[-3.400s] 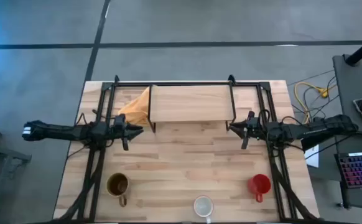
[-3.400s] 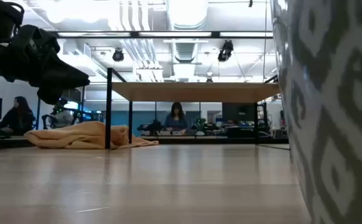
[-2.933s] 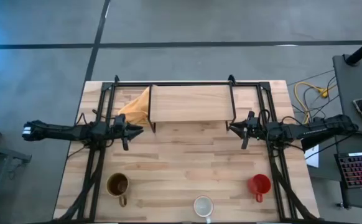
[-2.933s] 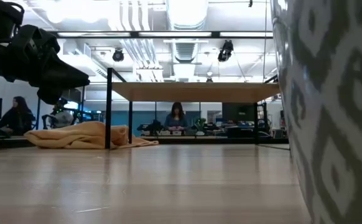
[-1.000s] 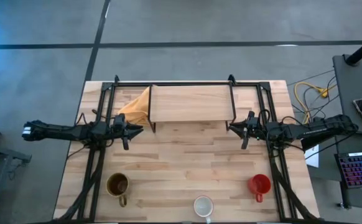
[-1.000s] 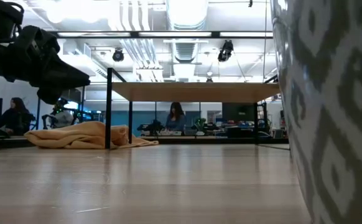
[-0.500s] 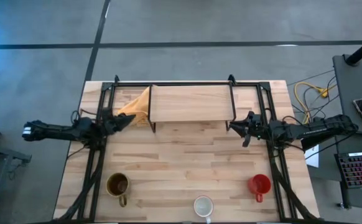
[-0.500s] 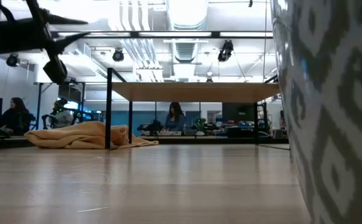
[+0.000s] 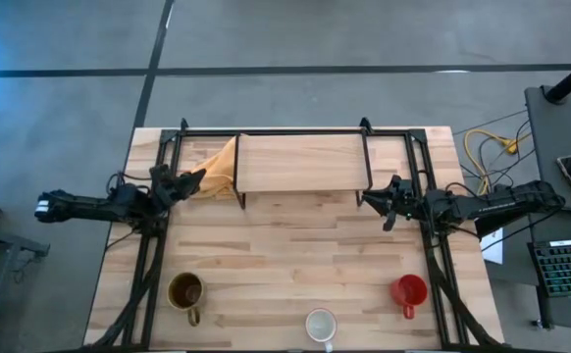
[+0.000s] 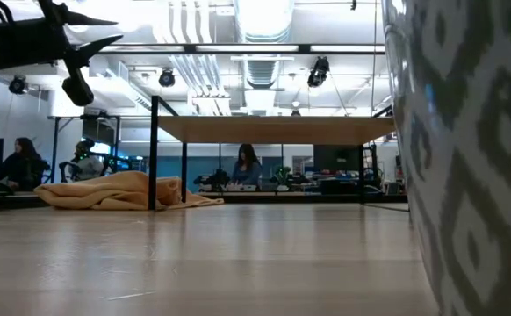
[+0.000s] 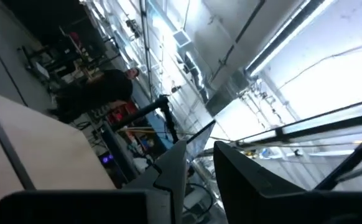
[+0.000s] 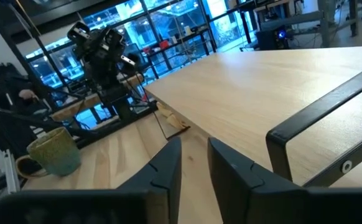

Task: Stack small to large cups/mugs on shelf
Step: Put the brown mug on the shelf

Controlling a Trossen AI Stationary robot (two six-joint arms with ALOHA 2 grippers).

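Note:
Three mugs stand upright on their bases along the table's near edge: the brownish-olive mug [image 9: 185, 291] at left, also in the right wrist view [image 12: 53, 152], the white mug [image 9: 320, 325] in the middle, filling the low view's right side [image 10: 466, 158], and the red mug [image 9: 410, 291] at right. The shelf [image 9: 300, 163] stands on black legs at the far middle [image 10: 273, 129]. My left gripper [image 9: 197, 177] hovers off the shelf's left end, tipped upward [image 10: 115, 31], fingers narrowly open [image 11: 199, 152]. My right gripper [image 9: 366, 199] waits off the shelf's right near corner, narrowly open [image 12: 193, 149].
An orange cloth [image 9: 217, 169] lies crumpled on the table at the shelf's left end [image 10: 115, 190], just beyond my left gripper. Black frame rails [image 9: 150, 265] run along both table sides. Bare tabletop [image 9: 295, 255] stretches between shelf and mugs. People sit in the room behind.
My left gripper has risen and drawn back toward the table's far left, toward the orange cloth, and has tipped so its fingers point upward. The mugs, shelf and cloth have stayed where they were.

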